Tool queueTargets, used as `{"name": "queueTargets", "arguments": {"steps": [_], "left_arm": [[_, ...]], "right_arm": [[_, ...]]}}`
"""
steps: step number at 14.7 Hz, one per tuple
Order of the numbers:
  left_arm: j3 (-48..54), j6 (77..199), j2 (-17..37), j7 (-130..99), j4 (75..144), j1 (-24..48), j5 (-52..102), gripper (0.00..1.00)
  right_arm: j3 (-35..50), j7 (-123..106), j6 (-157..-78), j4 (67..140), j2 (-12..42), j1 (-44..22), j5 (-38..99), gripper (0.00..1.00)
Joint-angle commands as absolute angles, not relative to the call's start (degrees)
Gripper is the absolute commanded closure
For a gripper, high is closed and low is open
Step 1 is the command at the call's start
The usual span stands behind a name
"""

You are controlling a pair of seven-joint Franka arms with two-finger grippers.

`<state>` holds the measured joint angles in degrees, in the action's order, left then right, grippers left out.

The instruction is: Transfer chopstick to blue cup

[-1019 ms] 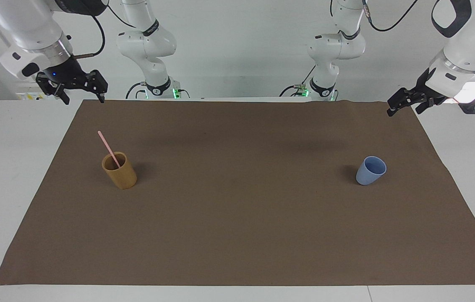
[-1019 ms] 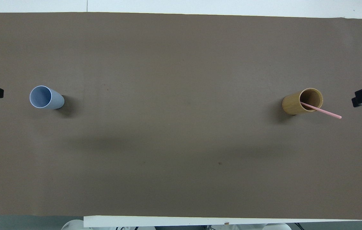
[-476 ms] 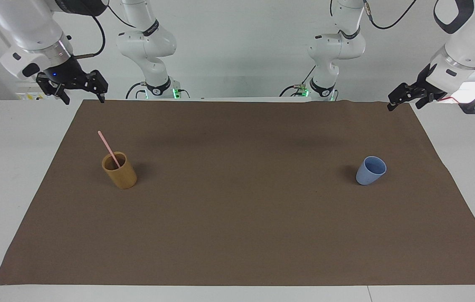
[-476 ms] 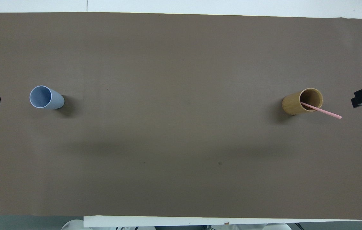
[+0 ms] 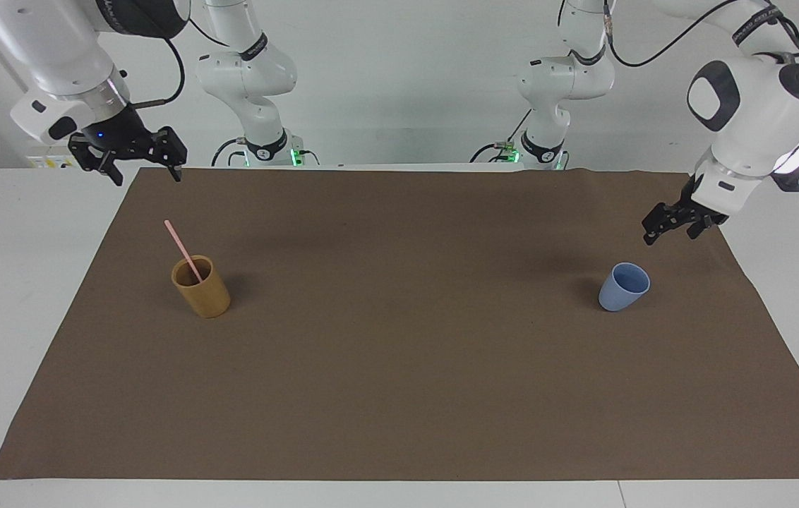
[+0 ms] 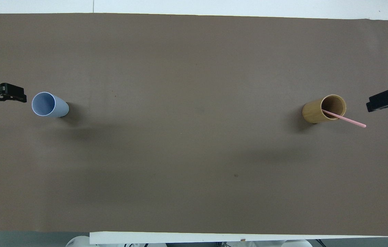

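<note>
- The chopstick (image 5: 182, 250) leans in the bamboo cup (image 5: 201, 288), well apart from my right fingers (image 5: 145, 171), spread empty.
- My left fingers (image 5: 668, 229) hover beside the blue cup (image 5: 623, 287), open, empty.

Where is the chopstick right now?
The chopstick stands tilted in the tan cup at the right arm's end of the brown mat; no gripper is on it.

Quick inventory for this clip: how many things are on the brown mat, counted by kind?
Cups: 2, the blue cup and the tan bamboo-coloured cup
Chopsticks: 1, the pink chopstick standing tilted in the tan cup
Total: 3
</note>
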<state>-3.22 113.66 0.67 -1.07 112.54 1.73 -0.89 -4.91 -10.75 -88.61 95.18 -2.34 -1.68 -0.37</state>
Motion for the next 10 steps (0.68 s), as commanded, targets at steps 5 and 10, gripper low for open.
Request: {"name": "queueTargets", "arguments": {"steps": [5,10], "left_arm": [[-2.9,128.84,2.64,-0.61,123.48,0.79,-1.76,0.08],[-2.9,127.8,2.9,-3.34,123.05,1.41,-1.67,1.0]], "right_arm": [[-4.75,-23.55,-104.41,111.7,-1.76,1.58,3.43,0.02],[-4.83,-26.63,-105.2,114.78,-0.96,2.72,2.99,0.18]]}}
